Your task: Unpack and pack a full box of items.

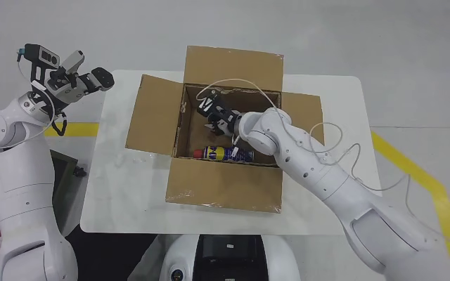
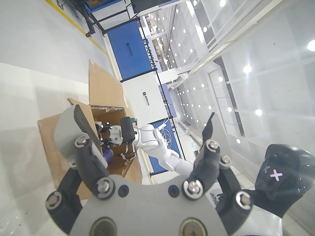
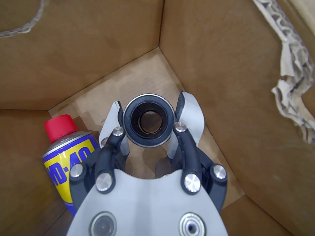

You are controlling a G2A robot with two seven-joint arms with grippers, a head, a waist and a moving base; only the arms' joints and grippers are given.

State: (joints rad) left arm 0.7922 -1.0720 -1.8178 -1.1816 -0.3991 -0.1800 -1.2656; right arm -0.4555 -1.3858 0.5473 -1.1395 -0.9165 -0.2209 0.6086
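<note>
The two fingers (image 3: 182,104) of the right gripper (image 3: 150,110) are pinched on a short black ring (image 3: 150,139), one finger on each round side. You can look right through the hole in it (it looks like a fat little tube). The ring is down inside the cardboard box (image 3: 209,50), up off the box floor and touching nothing but the fingers.

Just beside the gripper a blue and yellow spray can (image 3: 66,153) with a red cap lies on its side on the box floor, along the wall nearest the robot (image 1: 225,186). The box stands in the middle of the white table (image 1: 119,197) with all its flaps folded out.

Far off, over the table's corner, the left gripper (image 2: 144,114) hangs in the air. Its fingers are spread wide and hold nothing.

I think the ring is the thing being handled now. From here I cannot say if it is coming out of the box or going in.

If it is coming out, the arm needs to go straight up and stay clear of the walls and the torn flap edge (image 3: 292,84). The ring is round and smooth, so the pinch must stay firm. If it is going in, the arm needs to go down to the bare floor next to the can, and then the fingers can let go.
</note>
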